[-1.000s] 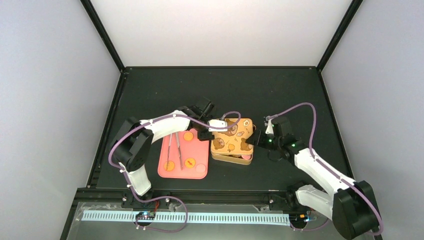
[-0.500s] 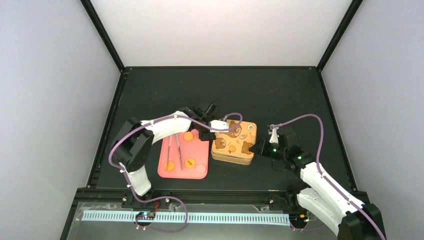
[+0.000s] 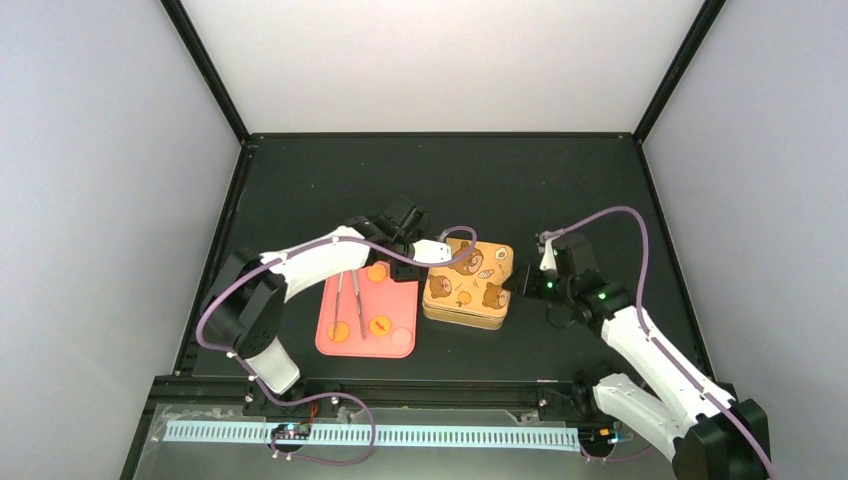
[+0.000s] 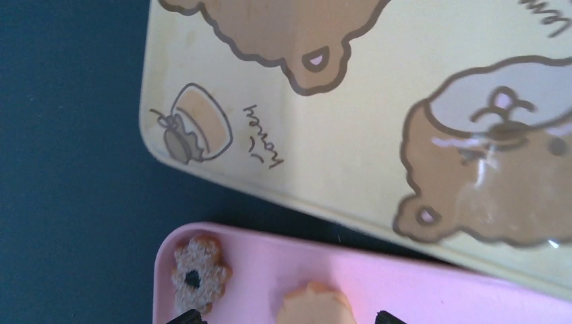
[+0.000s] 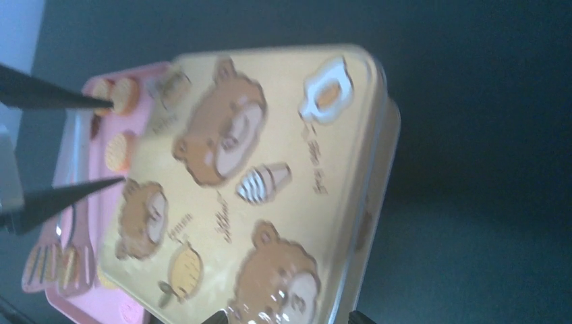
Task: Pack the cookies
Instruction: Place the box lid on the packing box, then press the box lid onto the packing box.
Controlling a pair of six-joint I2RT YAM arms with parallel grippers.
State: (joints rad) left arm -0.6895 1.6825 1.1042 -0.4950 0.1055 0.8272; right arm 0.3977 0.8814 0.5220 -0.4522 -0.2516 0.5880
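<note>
The lidded tin [image 3: 468,283] sits on the bench [image 3: 450,190] between the 2 arms, probably so each can steady 1 side. The left pincer [image 3: 411,268] and right pincer [image 3: 514,284] both gape, holding nothing. A few cookies [image 3: 377,272] lie unpacked on the pink tray [image 3: 398,300] beside the tongs [image 3: 349,300].

The tin lid [image 4: 364,128] carries a small handwritten word, apparently "honey".

White-black arms [image 3: 322,254], purple cables [image 3: 622,209], seemingly green lights [image 3: 549,284]
</note>
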